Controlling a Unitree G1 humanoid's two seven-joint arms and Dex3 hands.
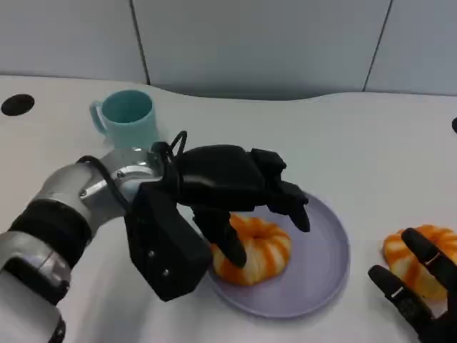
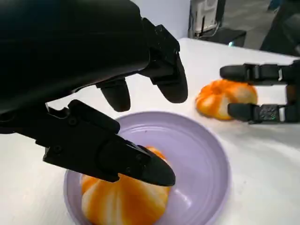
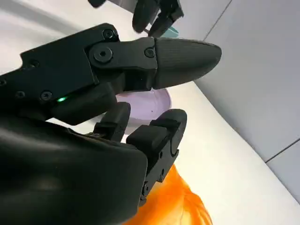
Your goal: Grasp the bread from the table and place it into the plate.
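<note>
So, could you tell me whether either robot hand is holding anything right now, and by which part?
Nothing is clearly held. The left robot hand hovers open over the bread on the plate; the right robot hand is open beside the second bread.

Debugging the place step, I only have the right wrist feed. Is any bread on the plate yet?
Observer: Yes. One bread lies on the purple plate, at its left side.
Operator: Left hand holding it?
Observer: Left hand is above it, fingers spread; one finger tip looks to rest on the bread, no closed grasp.
Operator: Anything else on the table?
Observer: A teal mug stands beyond the plate, apart from it.
</note>
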